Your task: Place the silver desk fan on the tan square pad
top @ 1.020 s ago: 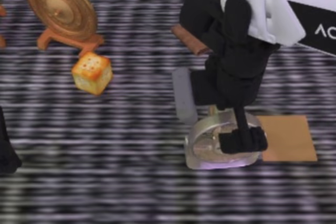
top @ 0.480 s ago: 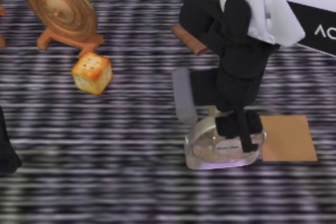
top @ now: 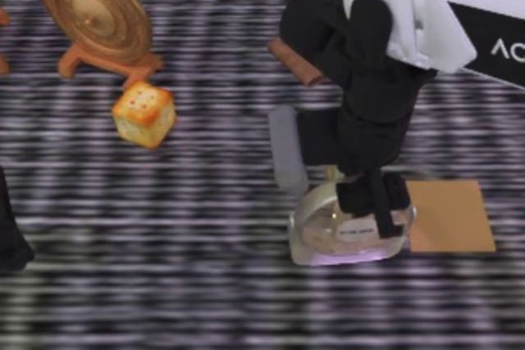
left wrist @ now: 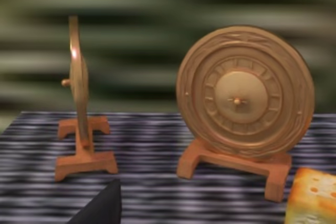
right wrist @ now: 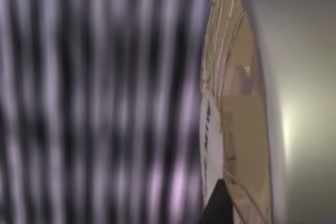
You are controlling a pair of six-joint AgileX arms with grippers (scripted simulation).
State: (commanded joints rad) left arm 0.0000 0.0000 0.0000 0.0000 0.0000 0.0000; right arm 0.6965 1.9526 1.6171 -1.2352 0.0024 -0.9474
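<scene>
fan spot: the silver desk fan (top: 349, 231) sits on the striped counter (top: 164, 243), just left of the tan square pad (top: 451, 216), its right edge touching or slightly over the pad's left edge. Not on the pad yet, we'd say.

right tool: our right tool (top: 373, 202) is down over the fan's right half. From above a dark finger lies across the grille, and the right wrist view shows the grille face (right wrist: 236, 103) and rim very close. It looks clamped on the fan, but honestly we can't tell for sure.

left tool: parked at the counter's far left edge (top: 10, 235); we can't tell how its fingers stand.

how it'll handle: shiny metal, so we're guessing stiff, a bit heavy for its size and slippery under the pads. The wire grille probably dents or flexes if squeezed, so we wouldn't pinch there.

where to grab: the solid rim or the short base seems safest to us, gripped across the body's thin depth so it doesn't swing.

head count: one silver fan, one tan pad, one darker reddish-brown pad (top: 295, 61) half hidden under the arm, two wooden discs on stands (left wrist: 244, 100) (left wrist: 79, 87), one yellow cube (top: 143, 112).
</scene>
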